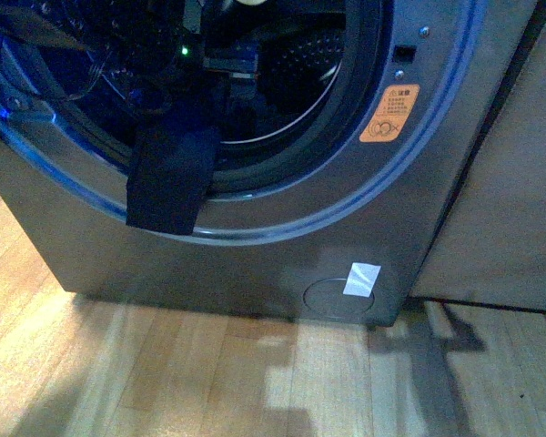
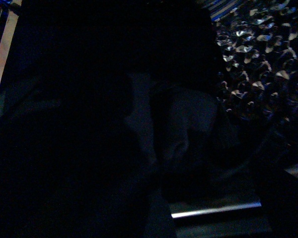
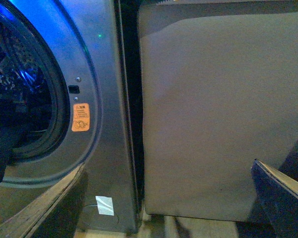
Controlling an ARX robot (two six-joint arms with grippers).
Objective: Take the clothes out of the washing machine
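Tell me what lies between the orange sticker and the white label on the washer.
Front view: between orange sticker and white label runs the blue-lit porthole rim, then bare grey panel.

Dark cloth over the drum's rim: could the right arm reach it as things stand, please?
Probably yes: the cloth hangs exposed over the rim of the washing machine, and nothing blocks the open right gripper.

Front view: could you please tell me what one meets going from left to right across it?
dark cloth hanging over the washing machine rim → orange sticker → beige cabinet
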